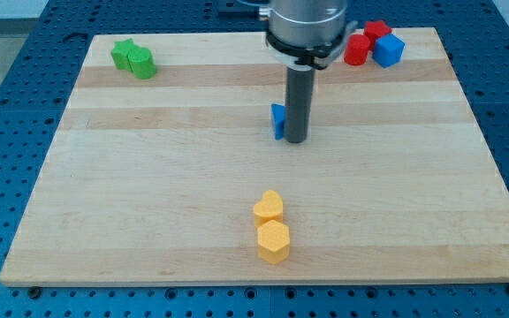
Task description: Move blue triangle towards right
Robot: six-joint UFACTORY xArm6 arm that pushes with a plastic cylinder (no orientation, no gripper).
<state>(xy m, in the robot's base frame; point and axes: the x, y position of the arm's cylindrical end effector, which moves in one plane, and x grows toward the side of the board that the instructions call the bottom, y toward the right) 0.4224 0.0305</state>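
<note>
One block matters: the blue triangle [278,121] is sitting mid-board, nearer the top edge, touching my tip [296,140] on its left side. I am carrying no gripper, only the rod, which is standing on the rightward path.

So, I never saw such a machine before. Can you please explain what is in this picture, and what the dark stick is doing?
There is one picture, and where its camera is mounted is not recorded. The grey machine at the view's top is a robot arm ending in a dark rod, not a hand. It holds nothing; my tip only pushes things along the wooden board. The blue triangle sits against the rod's left side in the view. Two green blocks lie top left, two red blocks and a blue cube top right, two yellow blocks near the bottom.
</note>
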